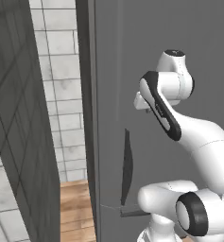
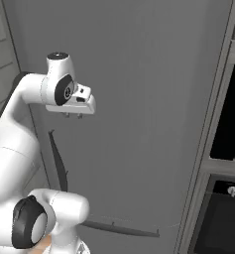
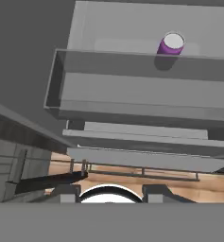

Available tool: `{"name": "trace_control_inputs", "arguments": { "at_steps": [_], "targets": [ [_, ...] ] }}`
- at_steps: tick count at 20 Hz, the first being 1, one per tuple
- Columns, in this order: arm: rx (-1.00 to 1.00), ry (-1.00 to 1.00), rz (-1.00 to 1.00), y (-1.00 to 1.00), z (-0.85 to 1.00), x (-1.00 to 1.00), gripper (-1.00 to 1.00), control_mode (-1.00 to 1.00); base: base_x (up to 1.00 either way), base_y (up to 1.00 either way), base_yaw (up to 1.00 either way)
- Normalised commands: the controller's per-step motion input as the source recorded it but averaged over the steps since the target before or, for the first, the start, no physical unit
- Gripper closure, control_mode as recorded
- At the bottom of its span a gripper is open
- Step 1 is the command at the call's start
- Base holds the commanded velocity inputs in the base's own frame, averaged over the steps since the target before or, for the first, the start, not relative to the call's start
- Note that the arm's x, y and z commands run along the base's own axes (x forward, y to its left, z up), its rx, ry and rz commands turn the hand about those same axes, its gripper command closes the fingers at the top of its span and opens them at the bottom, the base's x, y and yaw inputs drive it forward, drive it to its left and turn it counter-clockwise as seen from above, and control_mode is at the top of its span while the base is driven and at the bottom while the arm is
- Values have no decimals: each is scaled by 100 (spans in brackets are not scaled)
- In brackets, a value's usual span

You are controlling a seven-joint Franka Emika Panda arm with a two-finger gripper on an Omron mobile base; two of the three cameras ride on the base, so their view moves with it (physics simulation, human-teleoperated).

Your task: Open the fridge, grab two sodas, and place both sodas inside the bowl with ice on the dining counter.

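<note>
Purple can (image 3: 170, 44) on a fridge shelf (image 3: 132, 90) far ahead of the claw (image 3: 111, 193), claw open, holding nothing

A wall of pale square tiles (image 1: 61, 94) with grey grout runs down to a floor of warm wooden planks (image 1: 78, 210), seen in the left base view past a dark grey tiled panel (image 1: 19, 142) that stands close at the left edge. In the right base view, dark grey cabinetry (image 2: 223, 149) fills the right side, with a black recessed opening above and a dark oven-like front with a small pale knob (image 2: 232, 190) below. The light is even and flat, without strong shadows.
</note>
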Motion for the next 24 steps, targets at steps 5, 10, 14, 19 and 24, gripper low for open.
{"name": "trace_control_inputs", "arguments": {
  "at_steps": [5, 10, 14, 19, 24],
  "targets": [
    [0, -2, 0, 0, 0, -8, -100, 100, -47, 2, 0],
    [0, 0, 0, 0, 0, 0, -100, 100, -82, 15, -11],
    [0, 0, 0, 0, 0, 0, -100, 100, -47, 7, -14],
    [0, 0, 0, 0, 0, 0, -100, 100, -7, 39, -12],
    [0, 0, 0, 0, 0, 0, -100, 100, 0, 36, -9]
  ]
}}
